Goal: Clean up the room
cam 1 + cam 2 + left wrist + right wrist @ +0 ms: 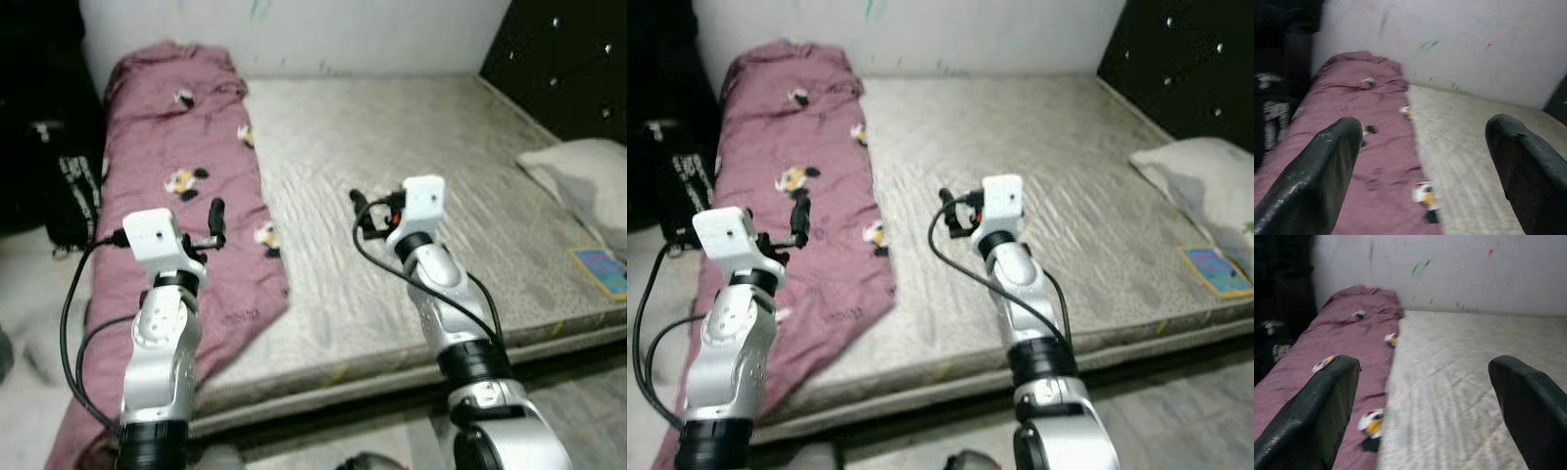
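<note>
both arms forward, left gripper (pixel 1422 161) and right gripper (pixel 1425 401) wide apart

We see soft, even indoor light, a dark shadowed left edge, mild blur throughout, and blurred foreground wrist-view fingers (pixel 1312 181).

No text, label, brand or number can be read in these pictures: the white marks on the black bag beside the bed (pixel 71 186) and the print on the flat blue booklet near the pillow (pixel 600 268) are too blurred.
</note>
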Controlling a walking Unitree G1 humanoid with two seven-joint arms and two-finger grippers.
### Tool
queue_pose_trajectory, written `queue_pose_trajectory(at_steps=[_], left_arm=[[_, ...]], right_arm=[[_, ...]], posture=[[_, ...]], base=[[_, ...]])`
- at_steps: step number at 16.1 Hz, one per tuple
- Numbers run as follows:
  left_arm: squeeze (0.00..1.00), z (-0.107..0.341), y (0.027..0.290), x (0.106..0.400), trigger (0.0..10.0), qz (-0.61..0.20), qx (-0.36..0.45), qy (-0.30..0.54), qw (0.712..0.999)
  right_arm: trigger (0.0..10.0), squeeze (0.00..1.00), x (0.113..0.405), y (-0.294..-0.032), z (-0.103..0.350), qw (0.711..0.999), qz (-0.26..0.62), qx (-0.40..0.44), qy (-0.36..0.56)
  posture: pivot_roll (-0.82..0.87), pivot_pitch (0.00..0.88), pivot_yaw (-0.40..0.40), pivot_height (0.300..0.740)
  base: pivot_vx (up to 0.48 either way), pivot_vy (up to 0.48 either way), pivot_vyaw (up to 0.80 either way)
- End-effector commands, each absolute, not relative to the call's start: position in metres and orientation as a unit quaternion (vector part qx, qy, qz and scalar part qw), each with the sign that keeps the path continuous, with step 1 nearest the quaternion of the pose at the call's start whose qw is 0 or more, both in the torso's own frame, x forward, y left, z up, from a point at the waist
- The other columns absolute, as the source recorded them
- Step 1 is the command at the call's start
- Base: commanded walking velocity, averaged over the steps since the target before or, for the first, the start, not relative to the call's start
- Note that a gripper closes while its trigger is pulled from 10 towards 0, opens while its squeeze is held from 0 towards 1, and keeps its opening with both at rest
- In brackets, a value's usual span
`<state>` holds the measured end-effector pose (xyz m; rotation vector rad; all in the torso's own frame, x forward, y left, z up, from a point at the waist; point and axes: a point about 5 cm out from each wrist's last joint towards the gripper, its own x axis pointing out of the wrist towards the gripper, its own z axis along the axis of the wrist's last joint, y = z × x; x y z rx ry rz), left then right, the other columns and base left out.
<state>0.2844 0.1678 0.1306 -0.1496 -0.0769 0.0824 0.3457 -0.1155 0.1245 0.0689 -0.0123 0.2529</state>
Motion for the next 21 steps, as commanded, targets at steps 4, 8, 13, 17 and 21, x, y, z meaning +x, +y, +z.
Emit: queue_pose_trajectory(at_steps=[4, 8, 13, 17, 21], left_arm=[[0.00, 0.131, 0.166, 0.284, 10.0, 0.028, -0.059, -0.042, 0.997], [0.00, 0.134, 0.160, 0.292, 10.0, 0.004, -0.051, -0.043, 0.998], [0.00, 0.132, 0.166, 0.277, 10.0, 0.028, -0.057, -0.039, 0.997], [0.00, 0.130, 0.176, 0.264, 10.0, 0.052, -0.054, -0.032, 0.997], [0.00, 0.124, 0.177, 0.256, 10.0, 0.039, -0.053, -0.007, 0.998]], right_arm=[[10.0, 0.00, 0.343, -0.122, 0.132, 0.994, 0.092, 0.043, -0.029], [10.0, 0.00, 0.337, -0.133, 0.129, 0.996, 0.069, 0.043, -0.029], [10.0, 0.00, 0.332, -0.128, 0.124, 0.995, 0.090, 0.036, -0.013], [10.0, 0.00, 0.329, -0.121, 0.122, 0.993, 0.111, 0.032, -0.006], [10.0, 0.00, 0.315, -0.124, 0.116, 0.994, 0.102, 0.035, 0.010]], posture=[[0.00, 0.000, -0.041, 0.740], [-0.03, 0.000, -0.007, 0.740], [0.00, 0.000, -0.054, 0.740], [0.03, 0.000, -0.059, 0.740], [0.00, 0.028, -0.040, 0.740]], base=[[0.000, 0.109, 0.00], [0.000, 0.000, 0.00], [0.000, 0.000, 0.00], [0.000, 0.000, 0.00], [0.000, 0.000, 0.00]])
